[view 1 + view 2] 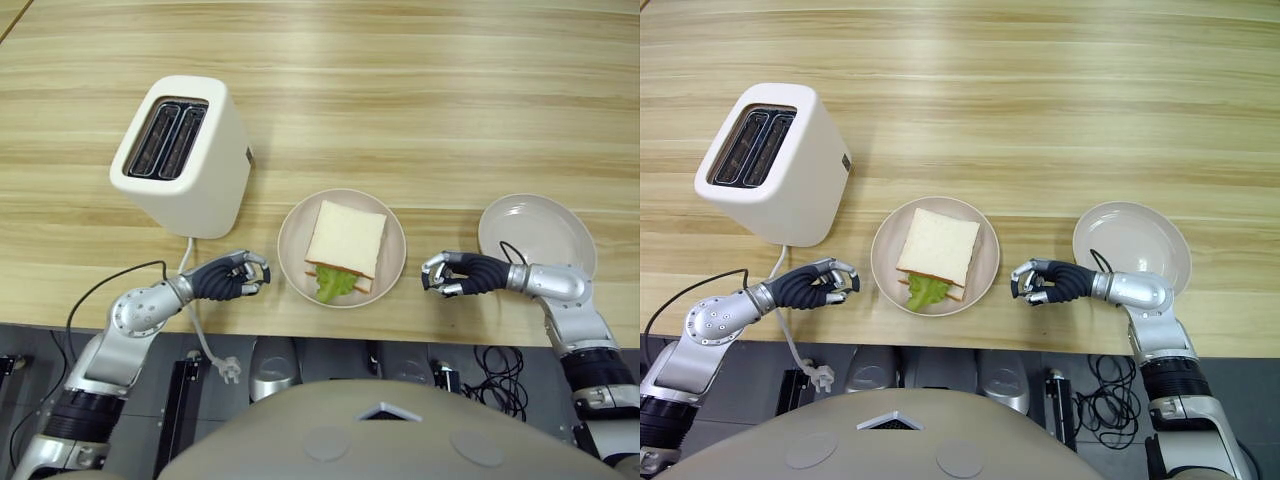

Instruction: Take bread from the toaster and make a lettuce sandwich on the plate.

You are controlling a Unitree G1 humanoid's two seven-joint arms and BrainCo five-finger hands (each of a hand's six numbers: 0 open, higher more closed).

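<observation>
Square lettuce sandwich [345, 242] lies on the round beige plate [292, 240], near a boxy cream toaster [215, 165]. Left hand [232, 277] and right hand [455, 273] curl narrow, holding nothing.

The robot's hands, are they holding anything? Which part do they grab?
Nothing is held. The left hand and the right hand are curled and empty, one on each side of the plate with the sandwich.

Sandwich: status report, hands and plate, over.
Left hand and right hand curled, holding nothing, either side of plate. Sandwich assembled on it, lettuce showing at near edge. Nothing in the way.
</observation>
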